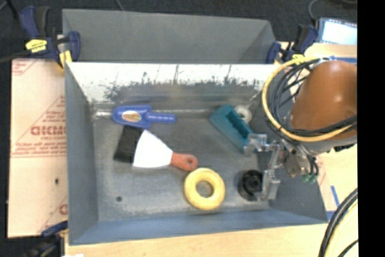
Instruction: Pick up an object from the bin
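Orange wrist cover (322, 96) tops the end effector (268, 185), just beside a small black round piece (248, 183); openness cannot be told.

No writing, label, brand or number can be read on anything in the grey metal bin (168, 39).
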`<state>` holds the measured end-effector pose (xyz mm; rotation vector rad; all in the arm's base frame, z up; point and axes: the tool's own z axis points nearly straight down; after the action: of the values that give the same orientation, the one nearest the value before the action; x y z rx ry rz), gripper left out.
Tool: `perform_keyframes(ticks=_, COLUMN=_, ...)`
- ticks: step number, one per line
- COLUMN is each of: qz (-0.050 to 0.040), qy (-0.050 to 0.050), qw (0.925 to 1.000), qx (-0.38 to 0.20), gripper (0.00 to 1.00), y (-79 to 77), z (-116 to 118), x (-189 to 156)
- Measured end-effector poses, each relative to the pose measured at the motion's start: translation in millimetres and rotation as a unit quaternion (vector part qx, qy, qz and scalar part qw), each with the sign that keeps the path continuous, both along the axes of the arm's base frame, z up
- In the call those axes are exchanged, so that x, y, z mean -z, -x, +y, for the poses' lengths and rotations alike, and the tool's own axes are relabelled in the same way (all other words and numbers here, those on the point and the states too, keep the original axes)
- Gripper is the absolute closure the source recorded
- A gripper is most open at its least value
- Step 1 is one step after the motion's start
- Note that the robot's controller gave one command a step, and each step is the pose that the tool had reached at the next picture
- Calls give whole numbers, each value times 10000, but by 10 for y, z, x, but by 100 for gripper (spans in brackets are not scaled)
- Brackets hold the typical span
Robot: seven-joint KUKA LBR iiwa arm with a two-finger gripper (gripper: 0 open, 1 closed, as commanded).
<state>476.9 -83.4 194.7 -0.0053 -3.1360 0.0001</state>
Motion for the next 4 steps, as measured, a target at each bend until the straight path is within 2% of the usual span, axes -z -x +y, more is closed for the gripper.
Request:
perform_keyframes(ticks=1, qz=-35, qy=5, qw=10000, qx=-14, gripper=0, y=-9, z=4, x=-41)
perform_keyframes(ticks=2, qz=-70, qy=13, qw=9999, qx=-127, gripper=0, y=-266, z=-104, x=446)
perform_keyframes(ticks=3, qz=-39, qy=9, qw=9998, qx=-180, gripper=0, y=-428, z=-149, x=995)
perform_keyframes(ticks=4, qz=-84, qy=-2, qw=9929, qx=-1184, gripper=100, y=-293, z=-621, x=1234)
